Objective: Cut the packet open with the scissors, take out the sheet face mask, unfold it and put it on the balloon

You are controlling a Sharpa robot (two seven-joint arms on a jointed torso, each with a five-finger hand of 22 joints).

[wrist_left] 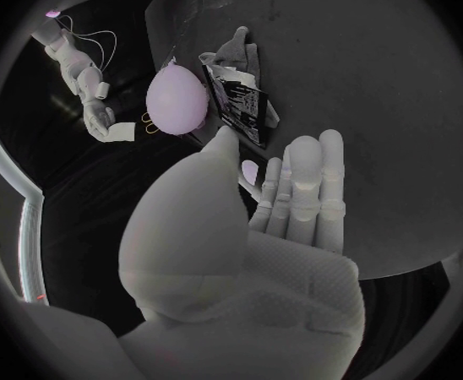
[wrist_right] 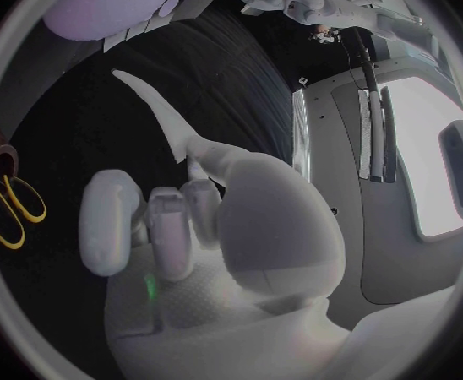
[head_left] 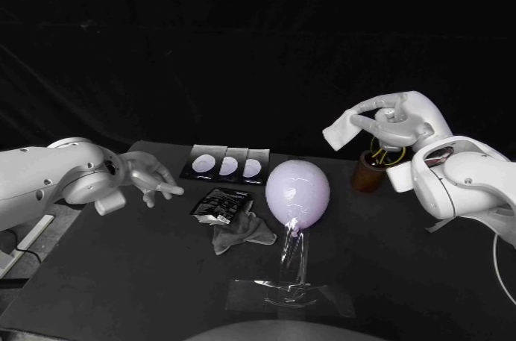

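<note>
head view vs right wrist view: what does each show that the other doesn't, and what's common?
Head view's extras: the packet lying on the table, a crumpled grey piece beside it, and the balloon's clear stand.
Right wrist view's extra: the palm side of the right hand, with its fingers closed on the folded white sheet.
Shared: the balloon, the sheet in that hand, and the yellow-handled scissors standing in the brown cup.

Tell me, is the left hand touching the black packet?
Apart. The head view shows bare table between the left hand and the packet.
</note>
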